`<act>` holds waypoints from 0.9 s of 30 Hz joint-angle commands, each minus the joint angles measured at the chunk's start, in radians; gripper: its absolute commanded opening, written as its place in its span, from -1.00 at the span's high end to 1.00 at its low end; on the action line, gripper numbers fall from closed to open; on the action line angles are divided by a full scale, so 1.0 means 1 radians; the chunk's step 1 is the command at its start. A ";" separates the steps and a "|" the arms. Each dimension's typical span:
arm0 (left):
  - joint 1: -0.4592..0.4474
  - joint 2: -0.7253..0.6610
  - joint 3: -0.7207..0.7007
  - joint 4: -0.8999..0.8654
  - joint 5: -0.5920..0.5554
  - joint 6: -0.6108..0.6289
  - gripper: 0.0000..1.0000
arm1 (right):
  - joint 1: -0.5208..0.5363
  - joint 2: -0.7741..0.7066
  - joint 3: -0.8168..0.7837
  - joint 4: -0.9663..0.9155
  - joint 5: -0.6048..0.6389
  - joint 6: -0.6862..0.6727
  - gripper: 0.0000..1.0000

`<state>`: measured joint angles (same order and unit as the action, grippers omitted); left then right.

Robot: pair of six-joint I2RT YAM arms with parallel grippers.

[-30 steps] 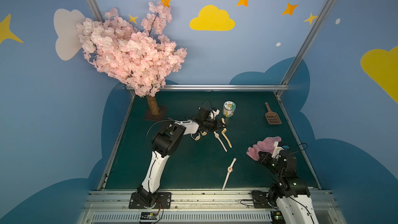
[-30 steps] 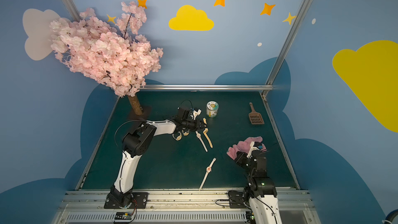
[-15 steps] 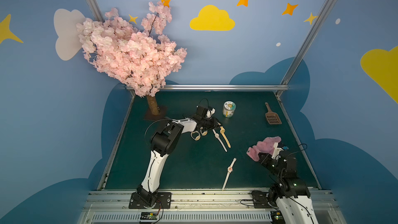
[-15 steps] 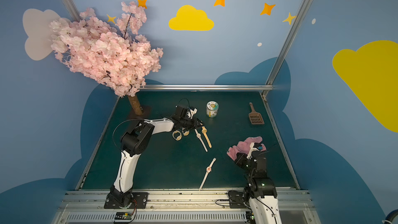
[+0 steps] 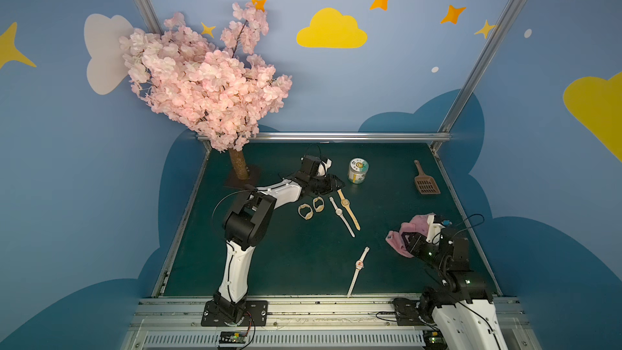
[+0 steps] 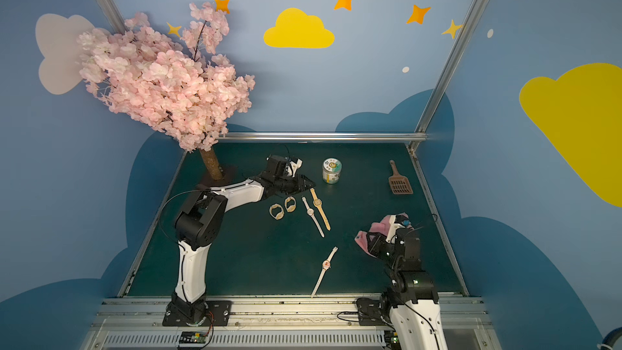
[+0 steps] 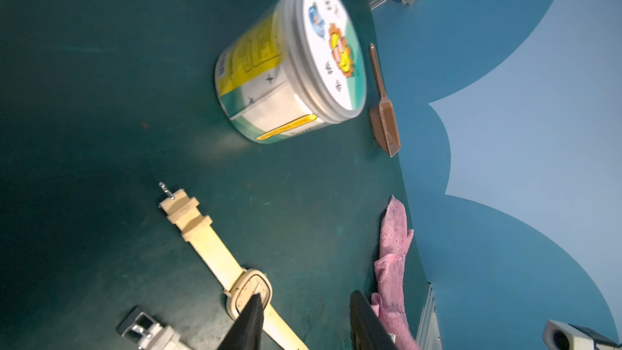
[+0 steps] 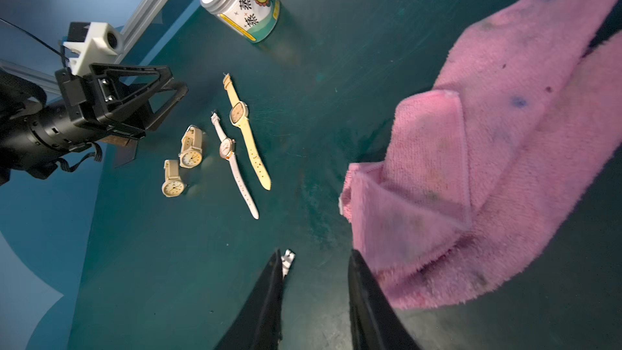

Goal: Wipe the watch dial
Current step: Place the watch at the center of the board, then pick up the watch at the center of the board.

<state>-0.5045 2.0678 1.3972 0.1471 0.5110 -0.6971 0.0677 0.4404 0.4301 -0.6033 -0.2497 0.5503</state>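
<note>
The green table [image 5: 303, 264] fills the lower middle of both top views, and a pink blossom tree [image 5: 202, 89] rises from its upper left corner. The left arm [image 5: 282, 193] reaches from the bottom edge up to the middle of the table. There the left gripper [image 5: 340, 184] ends just above a row of watches, its fingers apart with nothing between them.

At the lower right the right gripper [image 5: 404, 240] hangs over a crumpled pink cloth [image 5: 414, 226]. In the right wrist view its fingers [image 8: 266, 297] stand apart over bare table, and the cloth [image 8: 471, 163] lies against the outer side of one finger, not clamped.

A lidded jar [image 5: 357, 170] stands upright just right of the left gripper. A brown scoop [image 5: 425, 183] lies well apart, near the right edge.

The yellow watch [image 5: 350, 212] lies flat just below the left gripper. Its long axis runs from upper left to lower right, with the buckle end up toward the jar and the tail pointing down toward the table's front edge, left of the cloth. Its dial [image 5: 344, 202] faces up, nearer the buckle end. In the left wrist view one fingertip [image 7: 254, 311] overlaps the edge of the dial [image 7: 245, 286]; I cannot tell whether it touches.

A white watch [image 5: 341, 217] lies parallel just to the left of the yellow one. Left of that are two buckled cream watches [image 5: 305, 211]. A pale watch [image 5: 358, 269] lies alone at lower middle, well apart from the row.
</note>
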 commanded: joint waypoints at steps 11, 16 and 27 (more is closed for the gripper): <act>-0.020 -0.359 -0.272 -0.047 -0.097 0.142 0.09 | 0.322 0.382 0.225 0.069 0.097 -0.101 0.30; -0.056 -0.487 -0.393 -0.116 -0.155 0.193 0.06 | 0.428 0.498 0.205 0.085 0.130 -0.002 0.29; -0.127 -0.595 -0.688 0.114 -0.020 0.108 0.05 | 0.564 0.612 -0.006 0.353 0.068 0.201 0.30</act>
<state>-0.6216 1.4918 0.7506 0.1703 0.4404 -0.5613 0.6235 1.0428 0.4603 -0.3592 -0.1547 0.6765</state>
